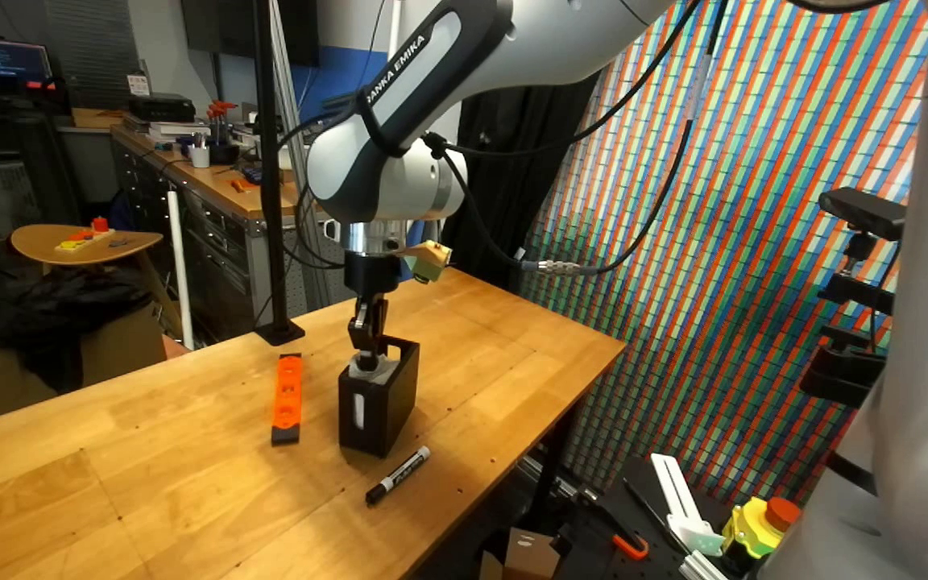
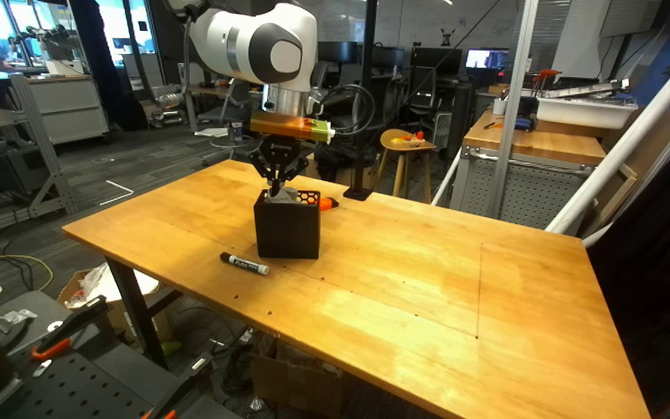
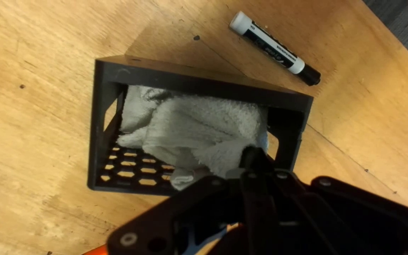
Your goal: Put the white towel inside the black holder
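- Inside the holder (image 2: 287, 230), the towel (image 3: 204, 120) lay bunched.
- From above, the hand (image 3: 255, 157) touched it, fingers together — whether pinching any, I couldn't tell.
- Nearby on the table (image 2: 428, 279) lay a marker (image 3: 275, 48).

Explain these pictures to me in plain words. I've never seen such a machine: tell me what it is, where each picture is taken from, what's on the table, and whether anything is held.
This is a robot arm ending in a gripper, its two-fingered hand. Two pictures come from cameras standing outside the robot; the close one, looking down, comes from a camera on its wrist. On the wooden table stands a black holder with the white towel bunched inside. A marker lies beside the holder, an orange tool on the opposite side. The gripper is shut, its fingertips down at the towel; whether they pinch a fold, I can't tell.
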You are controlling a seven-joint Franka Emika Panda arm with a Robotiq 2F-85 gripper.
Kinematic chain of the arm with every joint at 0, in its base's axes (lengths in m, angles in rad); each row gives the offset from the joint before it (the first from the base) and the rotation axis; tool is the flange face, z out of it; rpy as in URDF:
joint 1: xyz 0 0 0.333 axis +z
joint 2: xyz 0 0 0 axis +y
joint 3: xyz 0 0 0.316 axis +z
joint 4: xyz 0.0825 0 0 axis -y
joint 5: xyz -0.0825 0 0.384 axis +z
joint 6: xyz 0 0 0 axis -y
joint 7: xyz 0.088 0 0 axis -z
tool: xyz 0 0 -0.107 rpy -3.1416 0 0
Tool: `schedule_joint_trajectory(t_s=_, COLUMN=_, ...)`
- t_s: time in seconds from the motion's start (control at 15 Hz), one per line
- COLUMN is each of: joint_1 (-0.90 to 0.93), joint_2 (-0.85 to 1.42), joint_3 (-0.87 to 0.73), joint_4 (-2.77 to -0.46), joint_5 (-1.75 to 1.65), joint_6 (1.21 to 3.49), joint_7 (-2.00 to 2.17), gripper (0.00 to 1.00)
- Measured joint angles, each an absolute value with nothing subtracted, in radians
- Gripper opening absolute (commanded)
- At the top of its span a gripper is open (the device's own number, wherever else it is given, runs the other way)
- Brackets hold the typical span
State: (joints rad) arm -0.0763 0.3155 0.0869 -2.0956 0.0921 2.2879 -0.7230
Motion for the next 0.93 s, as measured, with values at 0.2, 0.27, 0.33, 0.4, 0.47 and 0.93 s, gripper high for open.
schedule_joint_trajectory(t_s=0.2, joint_1=-0.084, joint_2=0.338, joint_3=0.086, joint_4=-2.088, joint_5=0.092, joint_6=2.288, joint_7=-0.730, gripper=0.00)
schedule_joint_trajectory(t_s=0.27, joint_1=-0.088, joint_2=0.346, joint_3=0.086, joint_4=-2.084, joint_5=0.092, joint_6=2.288, joint_7=-0.732, gripper=0.00)
schedule_joint_trajectory(t_s=0.33, joint_1=-0.091, joint_2=0.354, joint_3=0.086, joint_4=-2.080, joint_5=0.092, joint_6=2.288, joint_7=-0.735, gripper=0.00)
schedule_joint_trajectory(t_s=0.4, joint_1=-0.094, joint_2=0.363, joint_3=0.086, joint_4=-2.076, joint_5=0.092, joint_6=2.287, joint_7=-0.738, gripper=0.00)
schedule_joint_trajectory(t_s=0.47, joint_1=-0.097, joint_2=0.371, joint_3=0.086, joint_4=-2.073, joint_5=0.092, joint_6=2.287, joint_7=-0.742, gripper=0.00)
schedule_joint_trajectory(t_s=0.93, joint_1=-0.110, joint_2=0.420, joint_3=0.086, joint_4=-2.063, joint_5=0.092, joint_6=2.282, joint_7=-0.759, gripper=0.00)
